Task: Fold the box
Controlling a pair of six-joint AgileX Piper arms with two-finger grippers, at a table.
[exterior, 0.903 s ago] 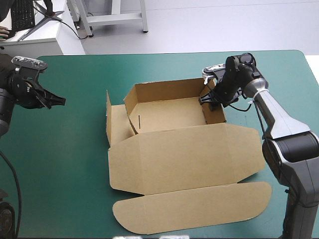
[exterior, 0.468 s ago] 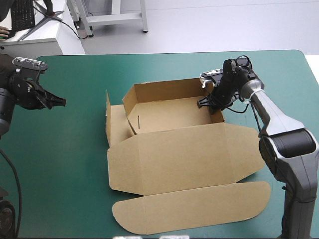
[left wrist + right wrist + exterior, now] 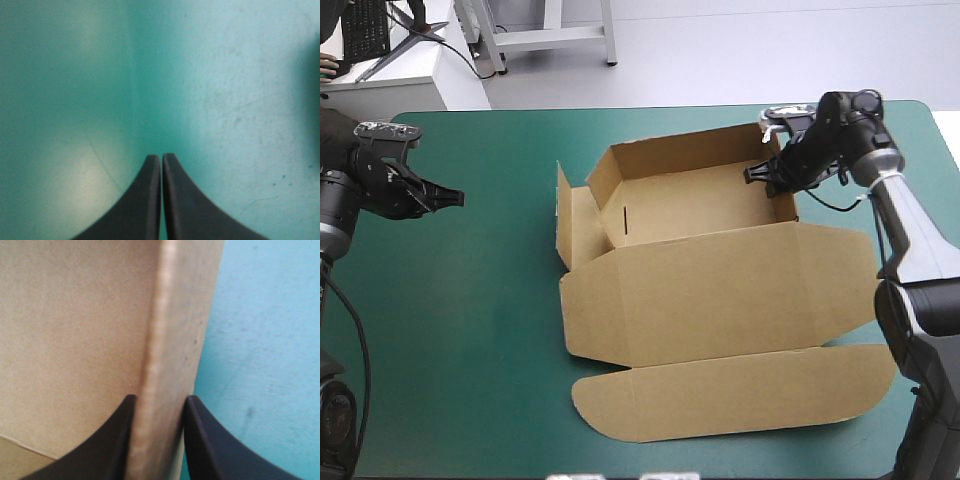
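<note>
In the middle of the high view, a bit to the right, the brown box [image 3: 720, 290] lies on the teal-green cover [image 3: 470, 350]. Its tray [image 3: 700, 205] sits in the upper middle of the frame, open on top, with the back and side walls standing up. A side flap [image 3: 566, 225] sticks out from the tray's left end, standing on its edge. The big lid [image 3: 720, 295] lies flat, reaching toward the bottom of the frame. A long flap with round ends [image 3: 730, 395] lies flat at the lid's near end.

The right gripper [image 3: 772, 172] is at the upper right of the frame. It pinches the tray's right wall [image 3: 782, 198] near the middle of its length. In the right wrist view one black finger [image 3: 112, 440] is on each side of the wall's top edge, squeezed close on the board.

The left gripper [image 3: 445, 197] is at the left of the frame, well apart from the box. Its two black fingers [image 3: 145, 200] are pressed together with nothing in them, above bare cover.
</note>
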